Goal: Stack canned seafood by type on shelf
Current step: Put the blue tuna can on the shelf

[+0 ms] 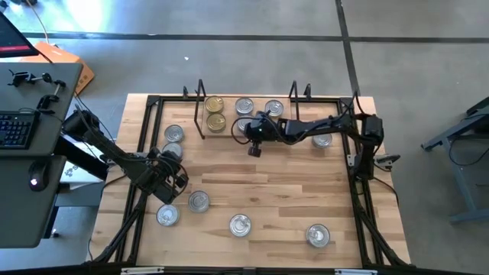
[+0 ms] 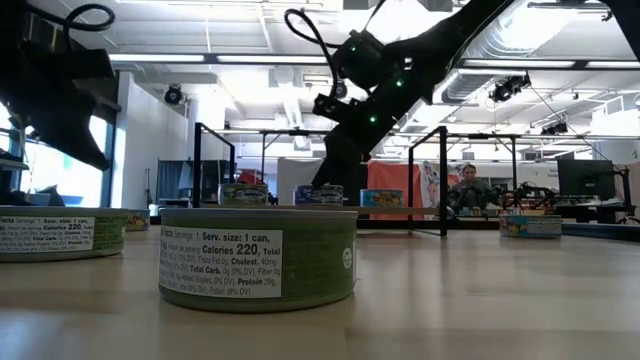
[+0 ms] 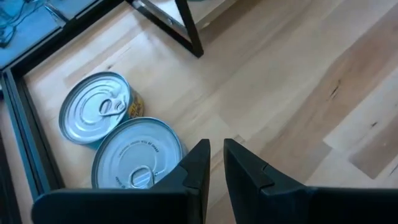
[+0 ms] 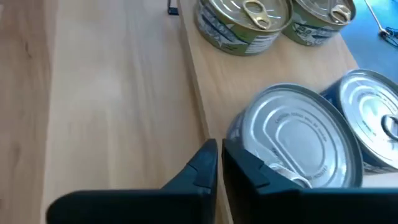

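The shelf [image 1: 200,114] stands at the table's far side. Two gold tins [image 1: 215,112] and several silver tins [image 1: 244,105] rest flat on its board [image 4: 217,81]. My right gripper [image 4: 219,146] [image 1: 254,150] is shut above the board's near edge, slanting down, with a silver tin [image 4: 298,137] right beside one finger. My left gripper [image 3: 216,144] [image 1: 174,182] hovers over the table's left part, shut with nothing between its fingers. Two silver tins [image 3: 96,107] [image 3: 140,152] lie flat on the table just beside it. My right gripper holds nothing between its fingers. One finger [image 4: 249,165] stands in front of the silver tin's side, and I cannot tell whether it touches the tin.
More tins lie loose near the table's front edge [image 1: 199,201] [image 1: 166,216] [image 1: 240,224] [image 1: 317,234], and one lies under the right arm [image 1: 321,140]. A black rod frame [image 1: 145,130] borders the tabletop. A green-labelled tin [image 2: 258,258] stands close to the low camera.
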Tool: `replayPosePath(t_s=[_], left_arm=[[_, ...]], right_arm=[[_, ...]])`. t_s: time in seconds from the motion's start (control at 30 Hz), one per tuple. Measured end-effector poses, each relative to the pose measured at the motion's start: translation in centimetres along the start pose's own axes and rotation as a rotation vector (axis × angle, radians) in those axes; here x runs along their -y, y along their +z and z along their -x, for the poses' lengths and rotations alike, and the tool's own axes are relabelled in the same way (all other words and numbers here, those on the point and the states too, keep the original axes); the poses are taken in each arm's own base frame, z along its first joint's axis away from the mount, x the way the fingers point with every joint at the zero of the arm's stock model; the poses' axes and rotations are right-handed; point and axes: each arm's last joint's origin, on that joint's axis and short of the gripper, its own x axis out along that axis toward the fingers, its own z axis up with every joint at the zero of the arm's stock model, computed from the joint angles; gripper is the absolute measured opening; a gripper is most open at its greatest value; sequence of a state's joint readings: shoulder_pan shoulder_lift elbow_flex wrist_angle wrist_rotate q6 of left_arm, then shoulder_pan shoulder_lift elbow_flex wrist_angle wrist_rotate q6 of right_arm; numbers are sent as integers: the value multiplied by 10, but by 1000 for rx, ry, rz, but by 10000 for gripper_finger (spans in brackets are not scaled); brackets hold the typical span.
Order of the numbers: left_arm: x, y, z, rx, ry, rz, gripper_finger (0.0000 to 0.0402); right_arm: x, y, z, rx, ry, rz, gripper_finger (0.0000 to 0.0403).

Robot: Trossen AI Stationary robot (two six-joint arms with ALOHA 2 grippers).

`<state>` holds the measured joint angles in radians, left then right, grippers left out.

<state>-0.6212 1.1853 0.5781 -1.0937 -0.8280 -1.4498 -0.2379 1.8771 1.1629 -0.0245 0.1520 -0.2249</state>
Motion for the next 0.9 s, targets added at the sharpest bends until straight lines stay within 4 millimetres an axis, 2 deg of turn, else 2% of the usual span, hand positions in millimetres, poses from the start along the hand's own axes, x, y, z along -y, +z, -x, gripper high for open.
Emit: replayPosePath(t_s=[0.23, 0.4, 0.63, 0.9], left_arm=[[-2, -3, -3, -10, 12, 67, 39], [-6, -10, -8, -27, 35, 112, 48], [-7, -7, -11, -35, 57, 128, 78], [-7, -4, -17, -90, 72, 123, 120]], right_arm=[[-4, 4, 10, -6, 3, -12, 16], [-1, 0, 24, -112, -119, -86, 16], [18, -19, 12, -225, -163, -215, 16], [14, -12, 2, -120, -85, -198, 16]])
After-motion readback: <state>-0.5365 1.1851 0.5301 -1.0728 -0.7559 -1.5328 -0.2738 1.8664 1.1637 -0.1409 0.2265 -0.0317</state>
